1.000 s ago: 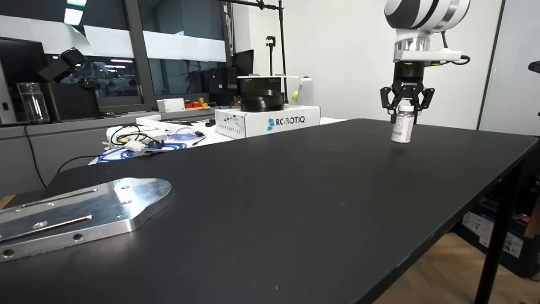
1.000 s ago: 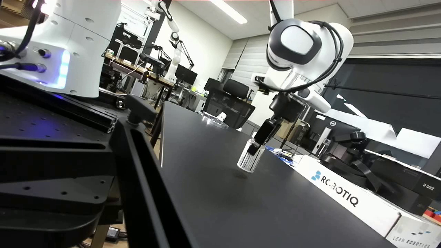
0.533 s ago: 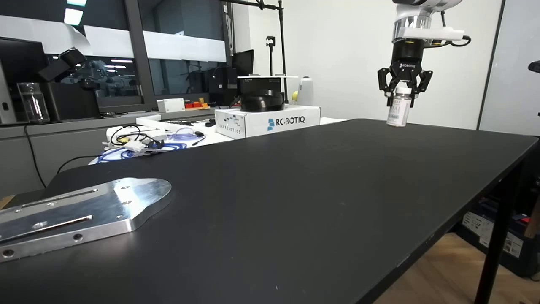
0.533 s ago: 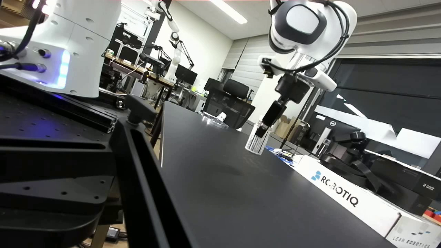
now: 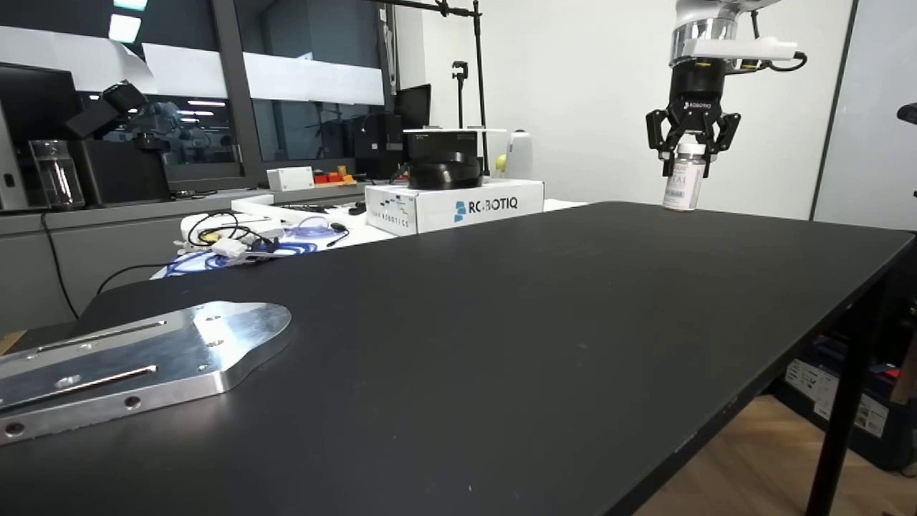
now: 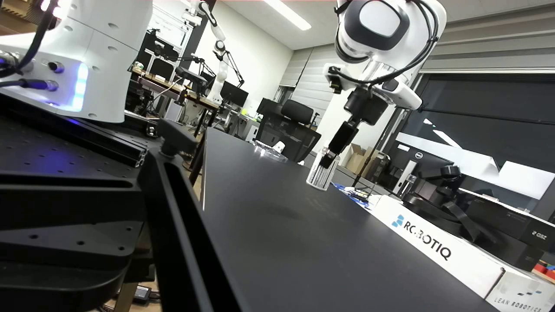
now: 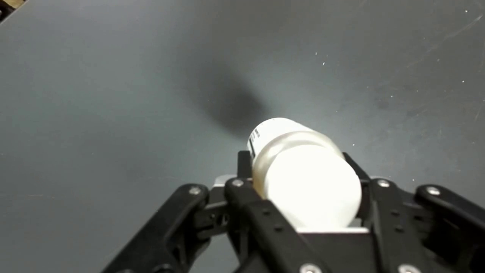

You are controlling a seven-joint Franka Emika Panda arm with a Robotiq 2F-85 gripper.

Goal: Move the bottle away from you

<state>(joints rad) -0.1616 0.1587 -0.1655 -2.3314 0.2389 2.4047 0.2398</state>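
Note:
The bottle is small and white with a white cap and a printed label. It shows in both exterior views (image 5: pixel 683 188) (image 6: pixel 321 177), held slightly tilted above the black table (image 5: pixel 458 358). In the wrist view I look down on its cap (image 7: pixel 312 185), with part of the label beyond. My gripper (image 5: pixel 688 169) is shut on the bottle, one finger on each side near its upper part. The gripper also shows in an exterior view (image 6: pixel 328 160) and in the wrist view (image 7: pixel 299 165). A dark shadow lies on the table beyond the bottle's base, apart from it.
A silver metal plate (image 5: pixel 157 351) lies at one end of the table. A white Robotiq box (image 5: pixel 466 204) stands beside the table's long edge, with cables (image 5: pixel 229 247) near it. The white robot base (image 6: pixel 99 56) and a black frame (image 6: pixel 173 225) stand at the other side.
Over the last second my gripper has lifted the bottle higher above the table. In the last half second it has shifted only slightly. The grip looks unchanged.

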